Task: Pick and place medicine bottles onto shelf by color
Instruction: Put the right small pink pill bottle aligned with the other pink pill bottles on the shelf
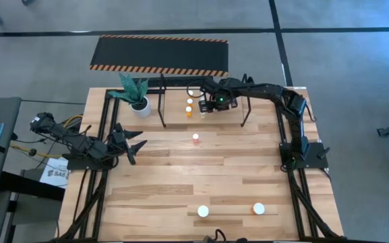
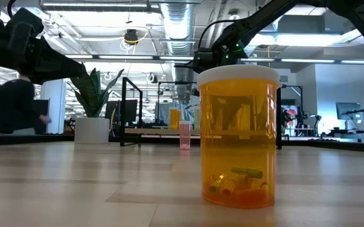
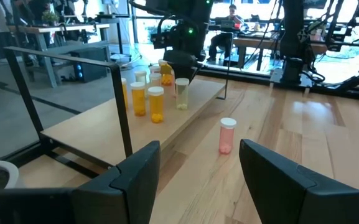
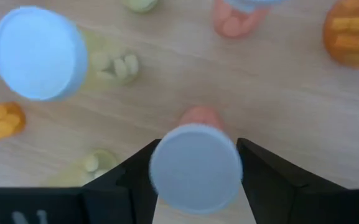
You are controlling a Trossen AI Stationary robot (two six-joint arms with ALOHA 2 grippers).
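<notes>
A: On the left, what's the left gripper (image 1: 132,143) doing?
B: Waiting over the table edge, fingers apart, holding nothing.

A: And the right gripper (image 1: 204,103)?
B: Over the shelf (image 1: 162,101), jaws part open around a pink bottle (image 4: 196,167) set among the others; it looks about to close. Next it should close on that bottle and shift it, then fetch the pink bottle mid-table (image 1: 196,139).

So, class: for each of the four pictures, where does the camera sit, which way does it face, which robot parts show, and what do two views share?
High: overhead, facing down; both arms, shelf, table.
Low: at tabletop height, facing across; large orange bottle close, arms above.
Left wrist: on the left arm, facing the shelf; own open left gripper, right arm beyond.
Right wrist: facing down over the shelf; right gripper around a pink bottle.
Shared: left wrist and high views both show the lone pink bottle on the table.
</notes>
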